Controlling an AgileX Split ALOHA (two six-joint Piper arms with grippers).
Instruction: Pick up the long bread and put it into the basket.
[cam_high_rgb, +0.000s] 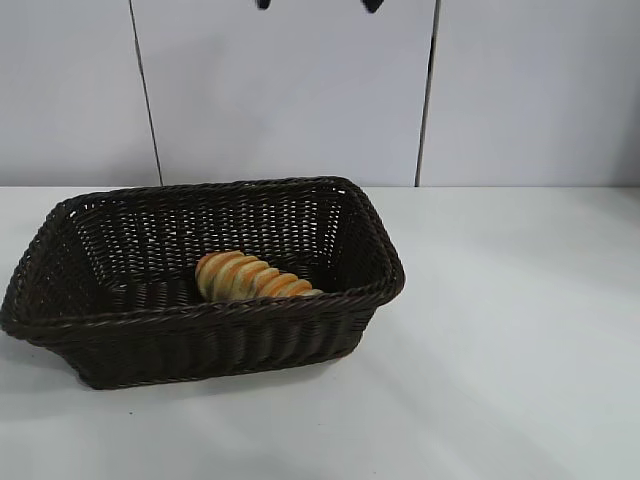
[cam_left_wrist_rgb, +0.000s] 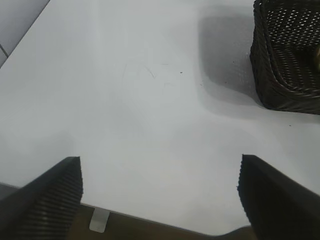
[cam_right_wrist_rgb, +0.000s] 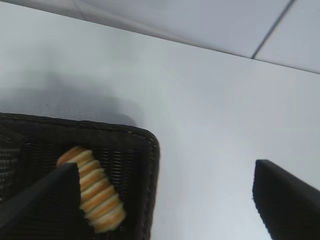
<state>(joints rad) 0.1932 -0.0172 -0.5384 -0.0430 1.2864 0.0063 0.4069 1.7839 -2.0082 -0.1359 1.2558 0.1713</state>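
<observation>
both jaws apart, empty; long bread (cam_high_rgb: 250, 277) inside basket (cam_high_rgb: 60, 250) on table (cam_high_rgb: 520, 330)

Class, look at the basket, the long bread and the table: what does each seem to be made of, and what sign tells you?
The basket: dark brown woven wicker or plastic imitation, shown by open weave and braided rim. The long bread: baked dough or a replica, matte golden crust with twisted ridges. The table: smooth white laminate, probably, softly reflective.

My outside camera faces the basket (cam_high_rgb: 200, 300) at a downward angle across the table (cam_high_rgb: 520, 330). Both wrist cameras look down past their hands, seeing different corners of that basket; right sits nearer.
</observation>
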